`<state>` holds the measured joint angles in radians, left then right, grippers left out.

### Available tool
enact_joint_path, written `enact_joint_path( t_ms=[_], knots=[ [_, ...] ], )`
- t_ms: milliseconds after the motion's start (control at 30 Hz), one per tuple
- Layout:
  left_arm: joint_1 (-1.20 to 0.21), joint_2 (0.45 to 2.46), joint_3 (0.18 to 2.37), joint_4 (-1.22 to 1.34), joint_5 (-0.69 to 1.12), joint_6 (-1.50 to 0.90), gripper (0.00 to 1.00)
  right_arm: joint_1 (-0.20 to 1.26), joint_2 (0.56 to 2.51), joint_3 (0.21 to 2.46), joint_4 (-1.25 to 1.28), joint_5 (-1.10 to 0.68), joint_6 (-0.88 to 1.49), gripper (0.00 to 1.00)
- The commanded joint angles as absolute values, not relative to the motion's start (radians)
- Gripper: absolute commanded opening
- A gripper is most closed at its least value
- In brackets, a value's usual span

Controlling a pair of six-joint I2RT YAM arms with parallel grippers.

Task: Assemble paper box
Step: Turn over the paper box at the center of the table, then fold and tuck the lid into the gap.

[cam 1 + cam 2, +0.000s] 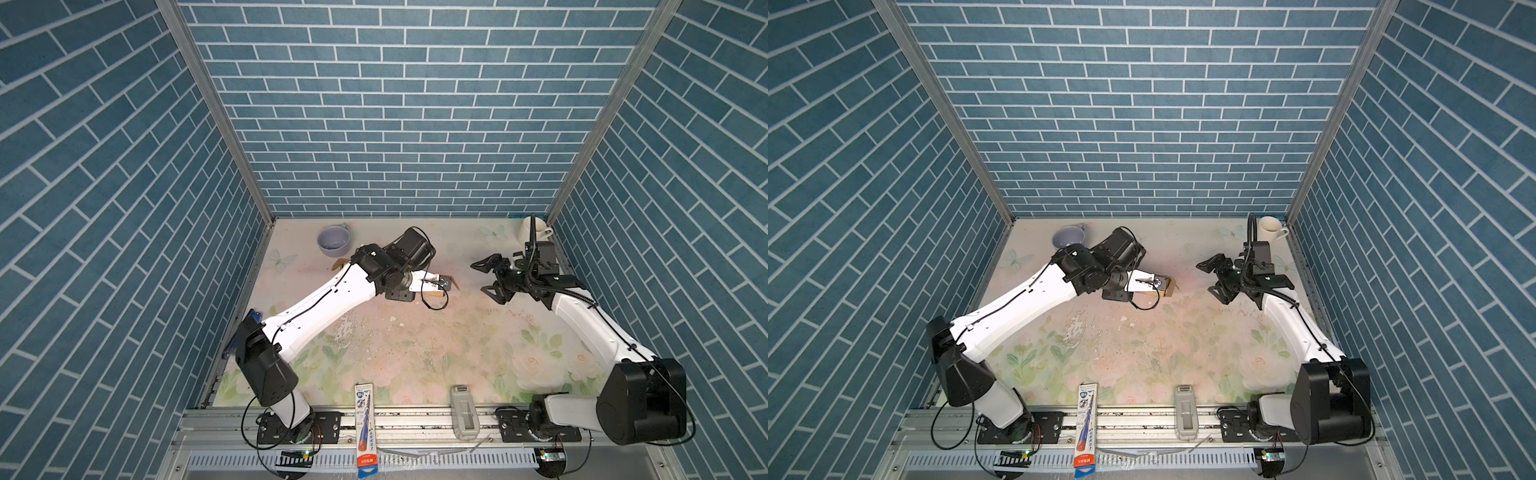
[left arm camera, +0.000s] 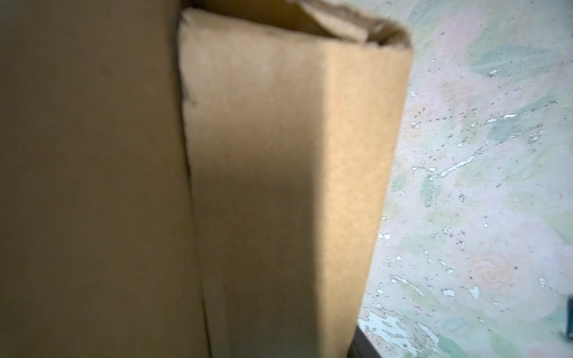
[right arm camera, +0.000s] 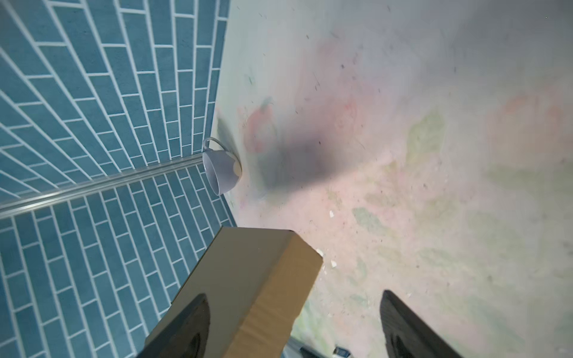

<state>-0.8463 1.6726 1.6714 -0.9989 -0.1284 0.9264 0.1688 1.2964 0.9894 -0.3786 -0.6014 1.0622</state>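
**Two white-shelled arms with black joints and trailing wires**

Both arms match: the left arm and right arm wear smooth white shells on their long links. A thin black cable is clipped along each shell. The right claw is matte black, its fingers open triangular frames. Just behind that claw a ribbed black hose arches up. Farthest from the claw sits a bulky rounded black housing, then a black base plate with screws. The left arm's wrist carries a white bracket, a small black camera and a looping wire.
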Motion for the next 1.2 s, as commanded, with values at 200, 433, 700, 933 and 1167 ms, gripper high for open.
enact_joint_path(
  t_ms=[200,433,700,933,1167],
  knots=[
    [-0.864,1.842,1.766,-1.126,-0.133,0.731,0.51,0.174,1.269,0.794,-0.176,-0.567,1.125,0.52],
    [-0.862,1.904,1.808,-1.121,-0.107,0.653,0.51,0.218,1.276,0.769,-0.203,-0.506,1.085,0.18],
    [-0.851,1.87,1.716,-1.026,-0.057,0.628,0.51,0.233,1.418,0.771,-0.001,-0.587,1.135,0.14],
    [-0.835,1.882,1.685,-0.978,-0.04,0.626,0.51,0.272,1.511,0.79,0.109,-0.628,1.182,0.13],
    [-0.818,1.875,1.656,-0.939,-0.031,0.631,0.54,0.322,1.58,0.843,0.159,-0.637,1.193,0.13]
  ],
)
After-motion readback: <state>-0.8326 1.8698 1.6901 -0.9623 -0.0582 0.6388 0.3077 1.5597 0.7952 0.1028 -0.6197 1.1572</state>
